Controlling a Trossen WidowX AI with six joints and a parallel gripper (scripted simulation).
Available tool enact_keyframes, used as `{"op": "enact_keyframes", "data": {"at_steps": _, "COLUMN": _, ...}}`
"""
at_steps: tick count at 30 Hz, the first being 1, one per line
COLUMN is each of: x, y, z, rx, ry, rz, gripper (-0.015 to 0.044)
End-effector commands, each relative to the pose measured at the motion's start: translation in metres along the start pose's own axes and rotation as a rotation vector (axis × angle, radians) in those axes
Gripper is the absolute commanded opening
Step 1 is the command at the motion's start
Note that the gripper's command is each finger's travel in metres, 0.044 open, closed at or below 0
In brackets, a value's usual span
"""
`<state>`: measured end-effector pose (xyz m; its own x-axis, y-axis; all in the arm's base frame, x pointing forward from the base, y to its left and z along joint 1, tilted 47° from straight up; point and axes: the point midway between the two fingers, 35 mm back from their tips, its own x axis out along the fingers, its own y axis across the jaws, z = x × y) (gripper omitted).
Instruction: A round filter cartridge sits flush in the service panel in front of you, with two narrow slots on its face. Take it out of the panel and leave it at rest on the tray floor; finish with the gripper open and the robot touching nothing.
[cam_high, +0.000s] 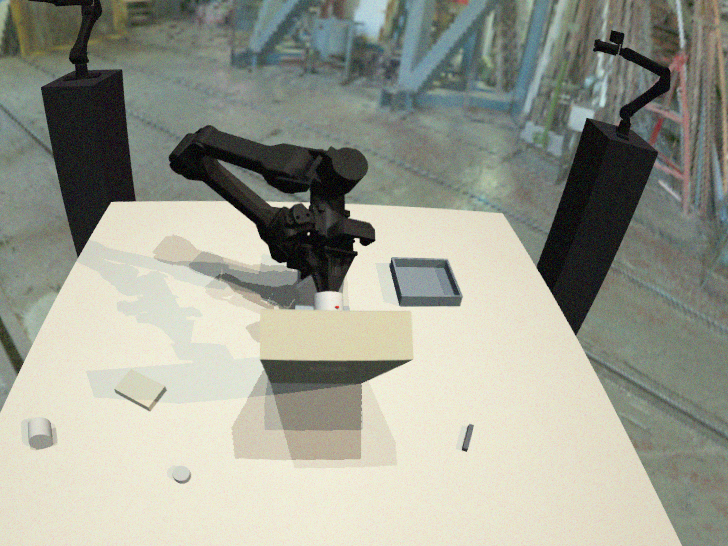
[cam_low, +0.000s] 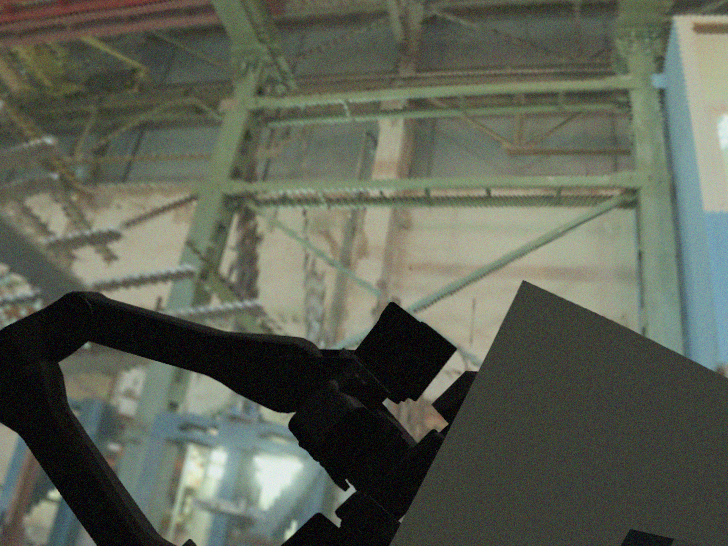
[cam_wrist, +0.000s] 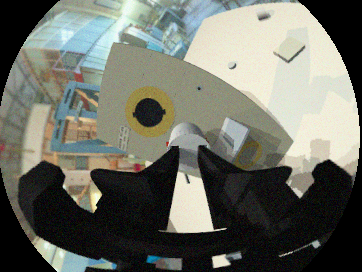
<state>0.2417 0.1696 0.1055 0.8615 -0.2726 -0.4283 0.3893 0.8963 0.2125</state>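
The round white filter cartridge (cam_high: 328, 300) (cam_wrist: 188, 134) is out of the service panel, between my fingertips, with a small red mark on its side. My gripper (cam_wrist: 188, 148) is shut on it. In the top view they are just behind the panel housing (cam_high: 336, 335). In the wrist view the panel face (cam_wrist: 165, 70) shows a dark, empty round hole (cam_wrist: 149, 112) inside a yellow ring (cam_wrist: 170, 116). The grey tray (cam_high: 401, 293) stands on the table to the right of the gripper in the top view, with nothing in it. The exterior view hides the fingertips and cartridge behind the housing.
On the table lie a beige block (cam_high: 139, 389), a grey cylinder (cam_high: 39, 433), a small grey disc (cam_high: 181, 474) and a dark bar (cam_high: 467, 437). A pale plate (cam_wrist: 234, 135) and a second, smaller yellow ring show beside the cartridge in the wrist view.
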Motion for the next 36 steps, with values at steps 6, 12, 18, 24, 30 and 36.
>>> {"op": "enact_keyframes", "data": {"at_steps": 6, "x": 0.001, "y": -0.006, "z": -0.003, "rx": 0.0, "ry": 0.0, "rz": 0.0, "gripper": 0.0105}}
{"op": "enact_keyframes", "data": {"at_steps": 12, "x": 0.001, "y": -0.006, "z": -0.003, "rx": 0.0, "ry": 0.0, "rz": 0.0, "gripper": 0.0106}}
{"op": "enact_keyframes", "data": {"at_steps": 18, "x": 0.0, "y": -0.005, "z": 0.0, "rx": 0.011, "ry": -0.005, "rz": 0.007, "gripper": 0.0106}}
{"op": "enact_keyframes", "data": {"at_steps": 24, "x": -0.008, "y": 0.051, "z": 0.025, "rx": 0.013, "ry": -0.006, "rz": 0.008, "gripper": 0.0106}}
{"op": "enact_keyframes", "data": {"at_steps": 30, "x": -0.012, "y": 0.062, "z": 0.03, "rx": 0.015, "ry": -0.005, "rz": 0.009, "gripper": 0.0158}}
{"op": "enact_keyframes", "data": {"at_steps": 36, "x": -0.043, "y": 0.1, "z": 0.047, "rx": 0.028, "ry": -0.002, "rz": 0.013, "gripper": 0.0316}}
